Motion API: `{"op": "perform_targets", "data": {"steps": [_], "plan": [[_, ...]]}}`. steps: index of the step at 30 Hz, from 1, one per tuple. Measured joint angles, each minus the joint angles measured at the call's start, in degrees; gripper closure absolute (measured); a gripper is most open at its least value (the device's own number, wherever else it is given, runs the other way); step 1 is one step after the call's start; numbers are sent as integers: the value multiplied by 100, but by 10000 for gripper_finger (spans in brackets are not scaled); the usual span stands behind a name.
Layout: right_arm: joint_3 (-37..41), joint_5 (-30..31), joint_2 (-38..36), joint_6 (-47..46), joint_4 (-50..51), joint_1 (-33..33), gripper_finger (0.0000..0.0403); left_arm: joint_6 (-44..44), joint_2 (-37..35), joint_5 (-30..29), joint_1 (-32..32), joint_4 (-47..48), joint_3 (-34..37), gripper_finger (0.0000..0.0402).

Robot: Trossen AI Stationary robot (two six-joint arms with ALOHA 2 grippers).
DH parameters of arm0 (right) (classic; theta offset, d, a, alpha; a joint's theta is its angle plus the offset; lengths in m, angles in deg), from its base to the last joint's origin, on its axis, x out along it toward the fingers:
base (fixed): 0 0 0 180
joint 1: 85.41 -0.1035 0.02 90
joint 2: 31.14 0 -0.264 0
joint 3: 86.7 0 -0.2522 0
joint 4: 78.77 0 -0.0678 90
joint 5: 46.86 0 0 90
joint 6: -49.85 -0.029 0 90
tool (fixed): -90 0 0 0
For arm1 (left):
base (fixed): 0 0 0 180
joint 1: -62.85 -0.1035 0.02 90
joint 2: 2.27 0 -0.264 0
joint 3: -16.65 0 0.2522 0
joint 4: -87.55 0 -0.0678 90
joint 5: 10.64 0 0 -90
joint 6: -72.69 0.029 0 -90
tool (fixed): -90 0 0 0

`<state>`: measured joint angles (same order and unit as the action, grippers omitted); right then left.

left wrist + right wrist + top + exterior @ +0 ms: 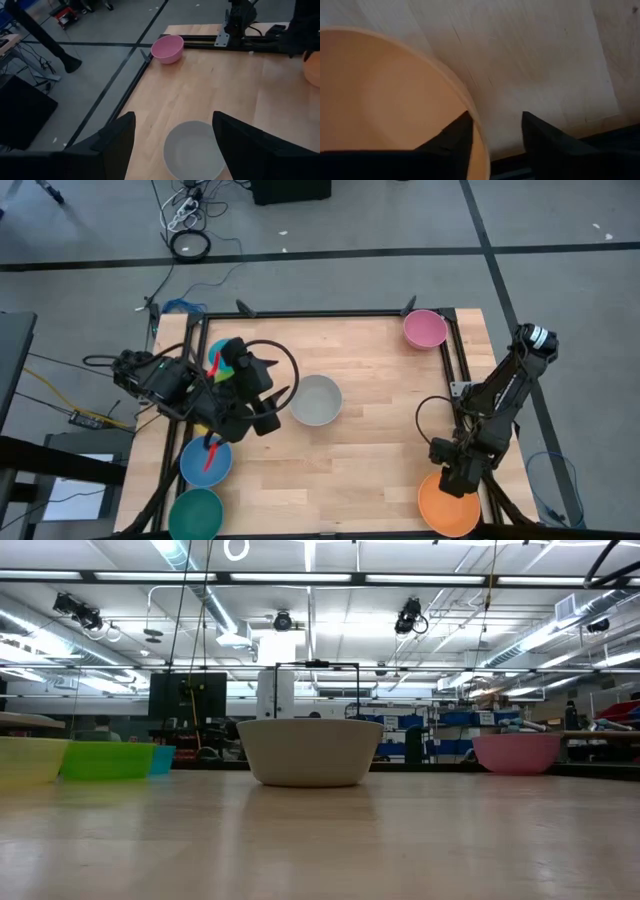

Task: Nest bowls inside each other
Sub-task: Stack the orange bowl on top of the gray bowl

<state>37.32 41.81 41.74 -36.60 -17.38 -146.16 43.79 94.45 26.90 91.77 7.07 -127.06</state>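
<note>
A pale grey bowl (317, 400) (310, 752) stands on its base mid-table. My left gripper (268, 412) (174, 127) hovers open just left of it, above the table. A pink bowl (425, 328) (167, 48) sits at the far right corner. An orange bowl (450, 505) (385, 100) sits at the near right corner. My right gripper (455, 478) (495, 125) points down over the orange bowl's rim, open, one finger inside and one outside. Blue (205, 462) and dark green (195, 513) bowls stand near left. Yellow (30, 760), lime green (105, 760) and cyan (162, 758) bowls stand far left. My right gripper straddles the orange bowl's rim (476, 125) from above, on the bowl's far side. The inner finger (454, 137) stands close to the inner wall; I cannot tell whether it touches. The outer finger (545, 142) is apart from the bowl, which rests on the table.
A black metal frame (452, 355) edges the wooden table top. The left arm's body and cables (170, 380) cover the far left bowls from above. Bare wood lies between the grey bowl and the right arm.
</note>
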Motion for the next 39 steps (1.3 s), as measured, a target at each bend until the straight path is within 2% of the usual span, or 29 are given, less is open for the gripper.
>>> {"op": "perform_targets", "data": {"steps": [5, 7, 12, 18, 25, 31, 39], "plan": [[0, 0, 15, 143, -21, 38, 371, -29, 4, 6, 14, 2, 0, 129], [0, 89, 15, 286, -35, 118, 391, -29, 4, 10, 18, 6, 0, 129], [0, 374, 11, 1081, -91, 802, 399, -63, 4, 21, 40, 173, 0, 129], [-130, 773, 13, 2954, -537, 2272, 401, -399, 4, -38, 35, 429, 1, 129], [-1391, 1033, 17, 5260, -313, 3621, 402, -460, 4, -40, 160, 431, 1, 129], [-2311, 1055, 130, 6490, -344, 4650, 402, -477, 4, -44, 162, 428, 2, 129], [-3353, 755, 1393, 7840, -696, 5619, 403, -455, 4, -37, 173, 424, 2, 129]]}}
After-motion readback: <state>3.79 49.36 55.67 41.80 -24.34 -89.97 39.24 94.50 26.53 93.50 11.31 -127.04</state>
